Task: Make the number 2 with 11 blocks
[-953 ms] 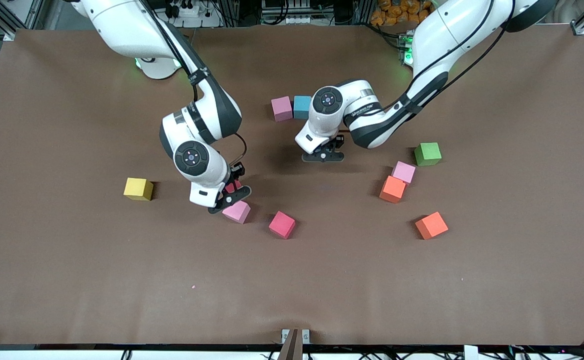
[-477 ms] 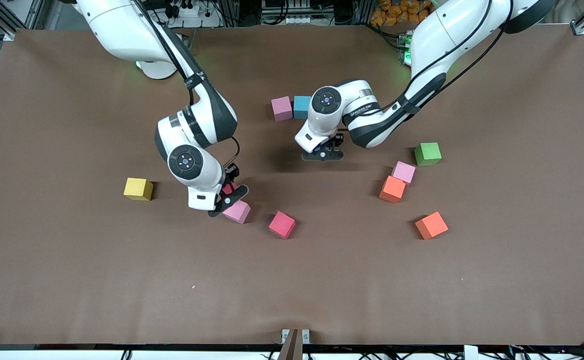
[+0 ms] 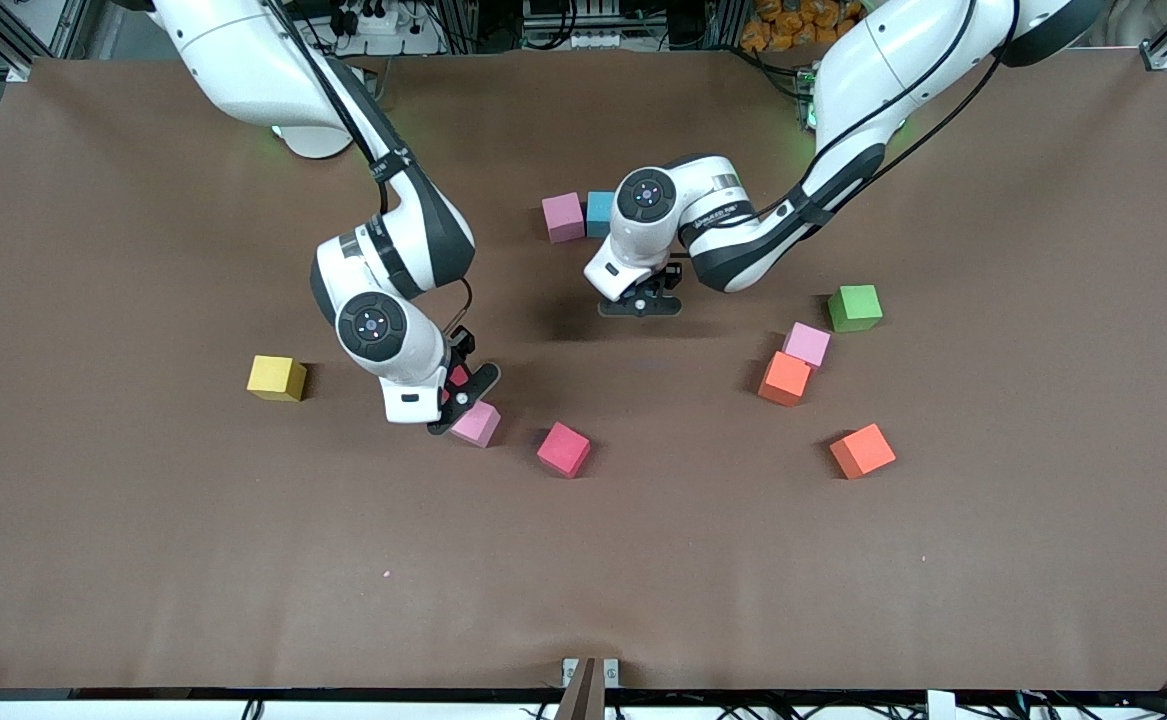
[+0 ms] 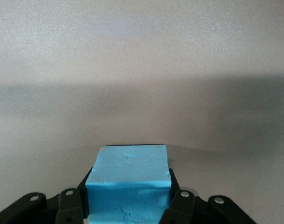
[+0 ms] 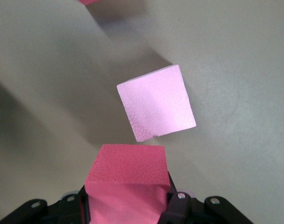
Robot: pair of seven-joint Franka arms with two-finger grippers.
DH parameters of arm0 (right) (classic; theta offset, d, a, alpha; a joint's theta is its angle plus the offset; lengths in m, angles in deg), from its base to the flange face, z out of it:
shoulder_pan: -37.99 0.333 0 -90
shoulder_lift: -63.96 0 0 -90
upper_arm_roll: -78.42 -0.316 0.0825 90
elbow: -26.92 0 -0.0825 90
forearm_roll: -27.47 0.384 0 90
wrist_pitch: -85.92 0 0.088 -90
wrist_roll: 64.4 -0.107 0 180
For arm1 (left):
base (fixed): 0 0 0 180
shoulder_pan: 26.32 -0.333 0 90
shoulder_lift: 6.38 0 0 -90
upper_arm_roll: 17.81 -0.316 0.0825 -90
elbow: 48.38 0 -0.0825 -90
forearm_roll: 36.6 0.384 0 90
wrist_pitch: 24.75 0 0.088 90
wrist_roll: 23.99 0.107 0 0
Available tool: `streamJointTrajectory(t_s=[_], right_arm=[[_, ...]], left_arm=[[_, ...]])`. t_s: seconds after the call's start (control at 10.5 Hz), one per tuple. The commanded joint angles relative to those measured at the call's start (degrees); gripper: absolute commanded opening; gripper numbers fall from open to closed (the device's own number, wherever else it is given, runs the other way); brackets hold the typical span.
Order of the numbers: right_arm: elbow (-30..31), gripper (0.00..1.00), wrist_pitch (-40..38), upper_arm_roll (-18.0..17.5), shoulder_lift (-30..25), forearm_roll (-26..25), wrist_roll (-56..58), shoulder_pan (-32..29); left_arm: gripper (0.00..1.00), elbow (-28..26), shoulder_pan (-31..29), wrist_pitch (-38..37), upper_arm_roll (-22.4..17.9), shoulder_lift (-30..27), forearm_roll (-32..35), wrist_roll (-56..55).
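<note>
While the right gripper [image 3: 463, 390] pinches a red block [image 5: 128, 179] above a pink block [image 3: 475, 424], the left gripper [image 3: 641, 300] clamps a blue block [image 4: 128, 182] over bare table [image 3: 583, 560]. Other blocks lie scattered; no digit is formed.

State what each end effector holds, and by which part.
Left end effector: cyan-blue cube, pinched by two facing sides. Right end effector: red cube, likewise by facing sides.
</note>
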Motion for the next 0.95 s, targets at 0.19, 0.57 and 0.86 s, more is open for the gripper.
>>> streamJointTrajectory(t_s=[0.19, 0.57, 0.86], right_arm=[[-3.8, 0.39, -0.1, -0.4, 1.9, -0.5, 12.5, -1.2], [-4.5, 0.39, 0.3, -0.4, 2.5, -3.4, 17.8, -0.2], [-4.6, 0.39, 0.8, -0.5, 2.5, -5.1, 18.2, -0.1]], left_arm=[[0.4, -2.0, -0.8, 0.4, 0.1, -0.8, 0.5, -0.4], [1.0, -1.8, -0.9, 0.2, 0.1, -1.2, 0.5, -1.1], [1.0, -1.1, -1.1, -1.8, 0.2, -5.0, 0.0, -1.2]])
